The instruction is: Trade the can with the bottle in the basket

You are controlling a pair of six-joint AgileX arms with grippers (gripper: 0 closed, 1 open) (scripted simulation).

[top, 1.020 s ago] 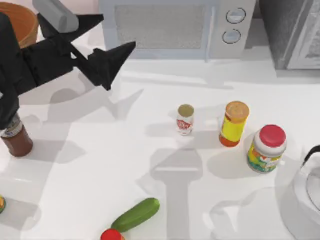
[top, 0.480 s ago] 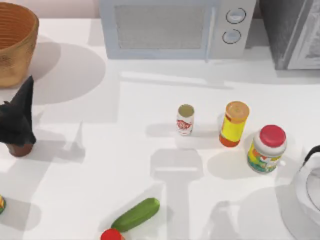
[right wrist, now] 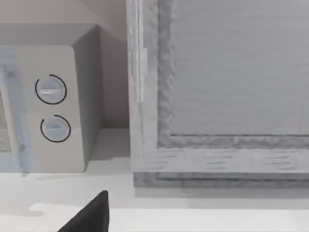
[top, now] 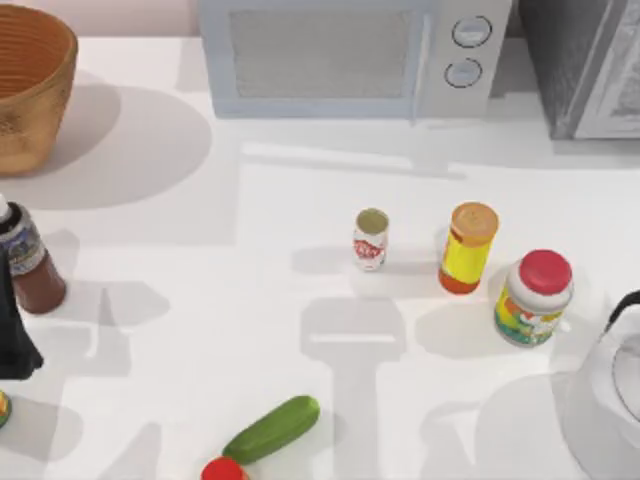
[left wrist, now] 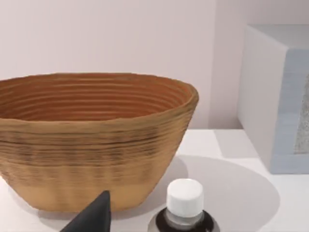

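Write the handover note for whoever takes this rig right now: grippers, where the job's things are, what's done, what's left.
Left gripper: at the table's left edge, just in front of the bottle, holding nothing visible.
Right gripper: parked, facing the grey cabinet.
Bottle: upright on the table in front of the basket, outside it.
Can: upright mid-table, left of the yellow container.
Done: bottle is out of the basket.
Left: put the can in the basket.

White table (top: 250,330), pale pink wall (left wrist: 106,38)
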